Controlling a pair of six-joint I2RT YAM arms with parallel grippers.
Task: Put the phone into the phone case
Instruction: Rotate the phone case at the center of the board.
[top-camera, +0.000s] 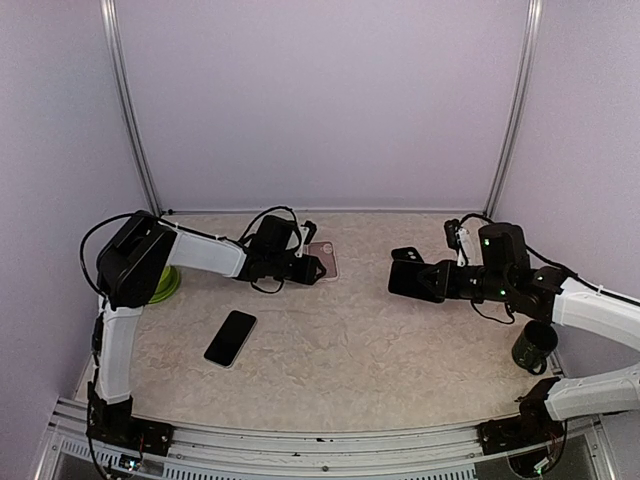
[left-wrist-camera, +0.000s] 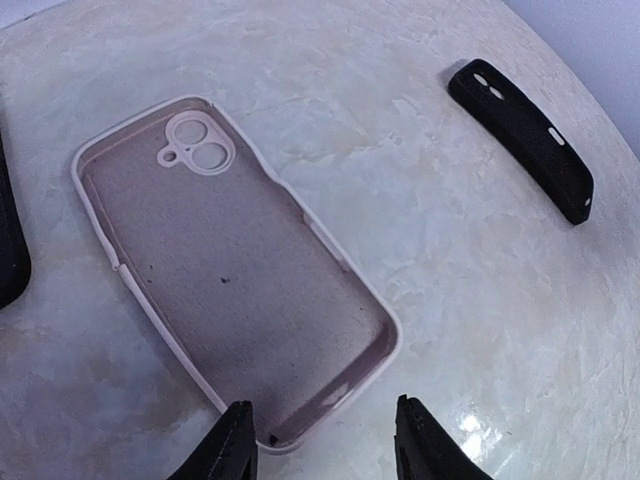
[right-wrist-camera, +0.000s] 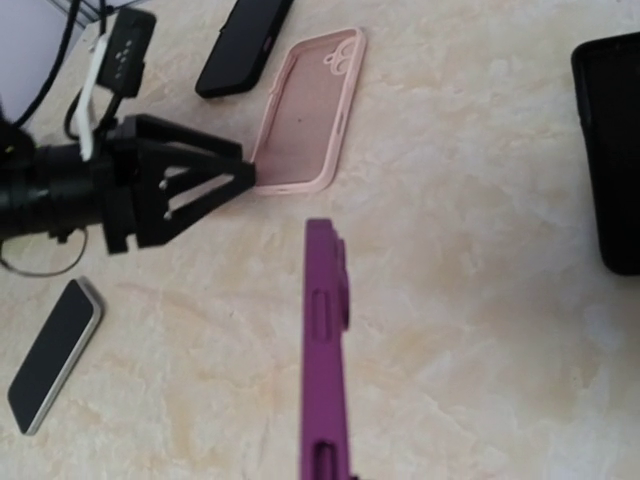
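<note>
The phone (top-camera: 230, 338) lies flat on the worktop (top-camera: 360, 350). It is well apart from the left gripper (left-wrist-camera: 320, 445), back toward that arm's base, and farther still from the right gripper (top-camera: 400, 280). Neither gripper has it, so I judge the main risk to be the pickup. A thin slab lying flat gives the jaws little edge to catch, and a closing pinch could skid it across the smooth worktop or tip it up and drop it. It shows a dark glossy face with a pale rim.

The pink case (left-wrist-camera: 230, 290) lies open side up just ahead of the left gripper, its near end reaching in between the jaws. The jaws stand about half open and hold nothing. If they close there, the wall, which is probably soft, may buckle, or the case may slide off rather than lift. I cannot tell whether a fingertip already touches it. The case is empty, with the camera cut-out at its far end and a few dark specks inside.

The right gripper is closed on a purple case (right-wrist-camera: 325, 350), held edge-on above the worktop. With several cases about, the phone could end up in the wrong one. A black case (left-wrist-camera: 520, 135) lies beyond the left gripper to its right, clear of the pink one.
</note>
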